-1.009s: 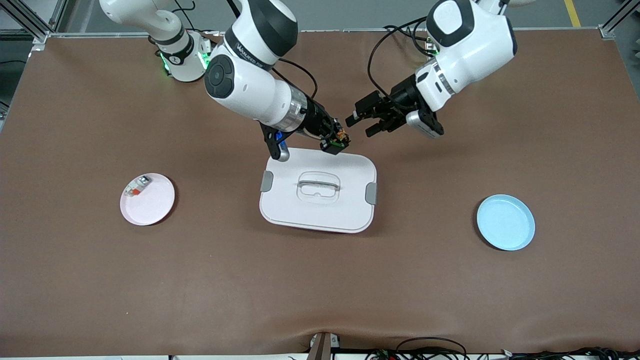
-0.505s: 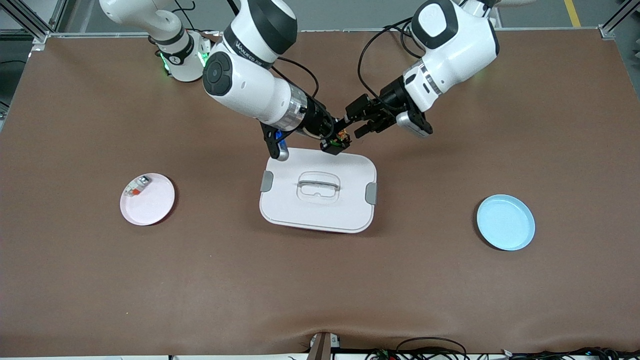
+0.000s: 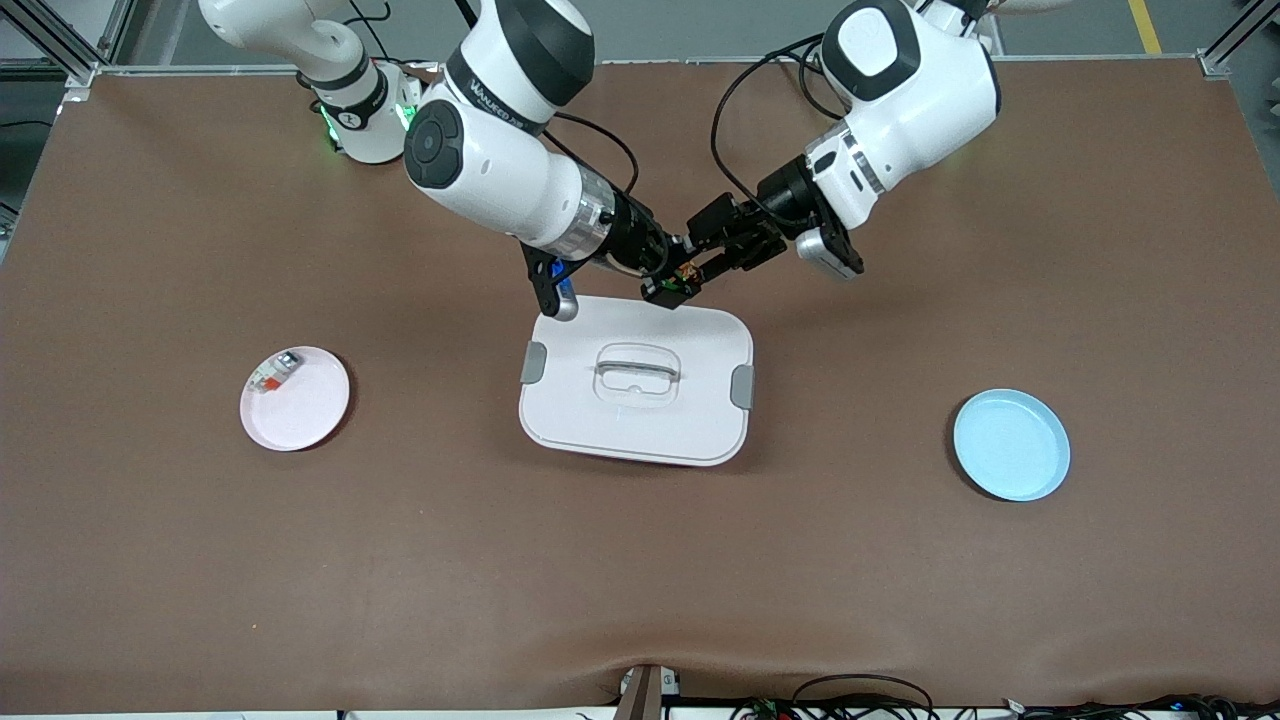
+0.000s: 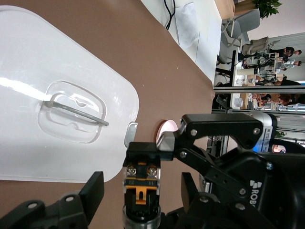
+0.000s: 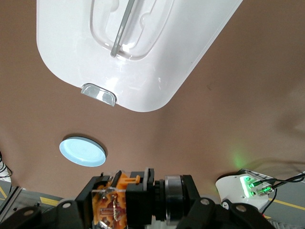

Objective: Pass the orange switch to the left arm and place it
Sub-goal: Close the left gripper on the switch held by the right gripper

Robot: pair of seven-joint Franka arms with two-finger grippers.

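Since a second ago the left gripper (image 3: 712, 262) has crossed the gap it stood off at and now meets the right gripper (image 3: 672, 285) in the air above the box's (image 3: 636, 386) edge at 12 o'clock; its fingers have narrowed around the part. Box, plates and the right arm are unchanged.

Right gripper: shut tight on the orange switch (image 3: 686, 273), a tiny black block with copper-orange parts, held aloft just off the box's 12 o'clock rim. In the left wrist view the switch (image 4: 141, 183) sits between the left gripper's (image 4: 140, 191) black fingers (image 4: 93, 191), which flank it with space showing; cannot tell if they touch it. The right wrist view shows the switch (image 5: 114, 202) clamped in that gripper (image 5: 116, 202), with the box lid (image 5: 143, 47) and blue plate (image 5: 82, 151) below.

Box: white, lidded, grey latches, centre of table.

Pink plate (image 3: 310, 410) at the box's 9 o'clock, toward the right arm's end, carrying a small white piece (image 3: 274, 372) with a red-orange patch. Blue plate (image 3: 1011, 445) at the box's 3 o'clock, toward the left arm's end.
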